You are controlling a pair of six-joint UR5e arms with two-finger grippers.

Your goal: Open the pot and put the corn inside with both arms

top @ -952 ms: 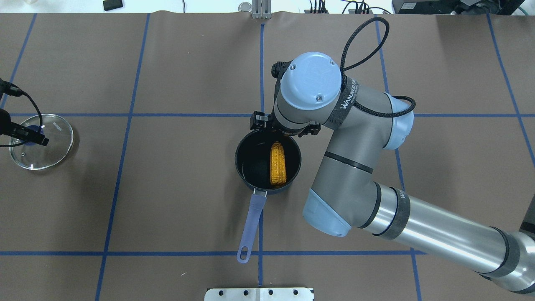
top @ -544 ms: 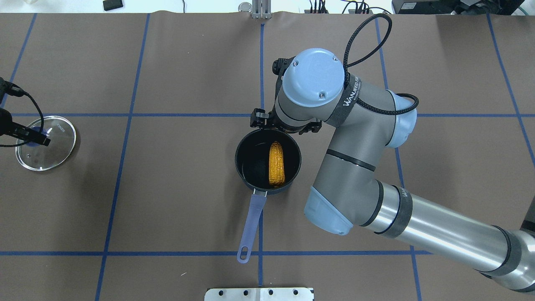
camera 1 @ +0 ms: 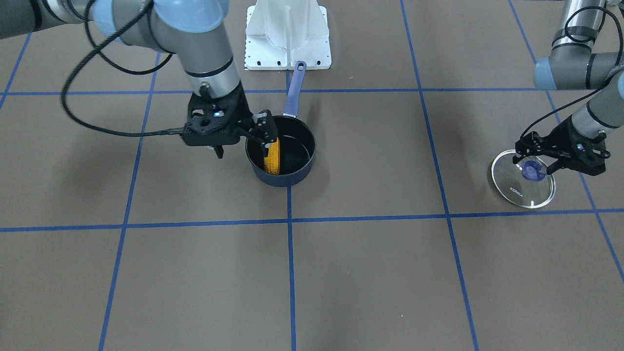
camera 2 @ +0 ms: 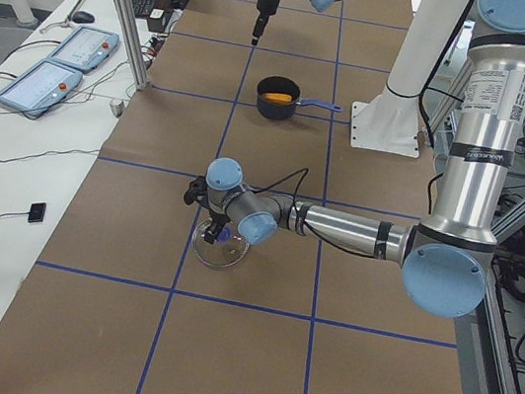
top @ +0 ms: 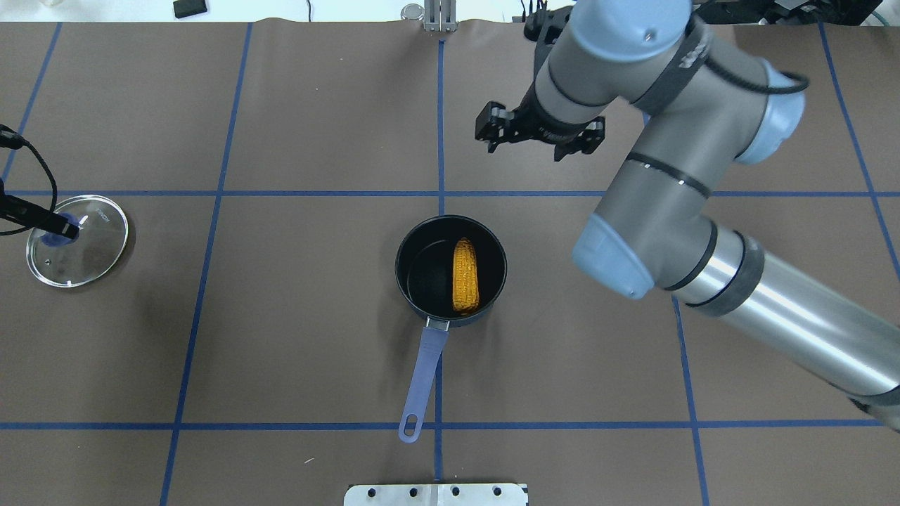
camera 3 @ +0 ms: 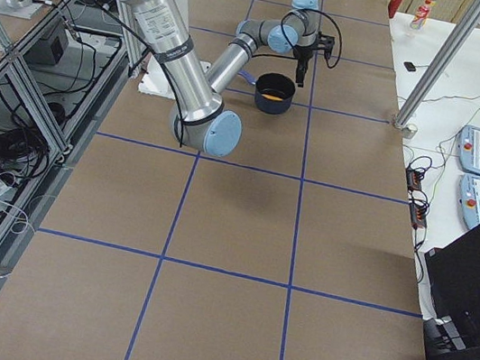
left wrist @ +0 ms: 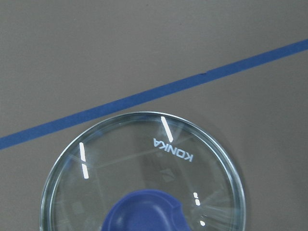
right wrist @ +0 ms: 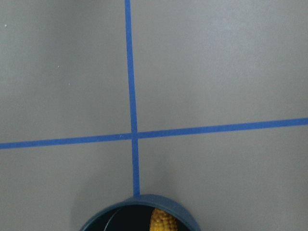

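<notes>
The navy pot (top: 399,266) stands lidless at the table's middle, its periwinkle handle (top: 425,372) toward the robot. The corn (top: 465,275) lies inside on its right side; it also shows in the front view (camera 1: 273,156). My right gripper (top: 538,133) is empty and hangs raised beyond the pot, up and to the right; its fingers are hidden under the wrist there. In the front view it (camera 1: 263,134) shows spread by the pot's wall (camera 1: 287,179). The glass lid (top: 91,254) lies flat at far left. My left gripper (camera 1: 534,163) straddles its blue knob (left wrist: 144,211), open.
The white base block (camera 1: 287,34) stands behind the pot's handle. Blue tape lines grid the brown mat. Aluminium posts and control tablets (camera 2: 59,65) line the table's operator side. My right arm's elbow (top: 612,260) hangs right of the pot.
My right gripper rose from the pot's far rim and swung away, up and right. The corn stayed in the pot. The lid went from tilted to flat on the table.
</notes>
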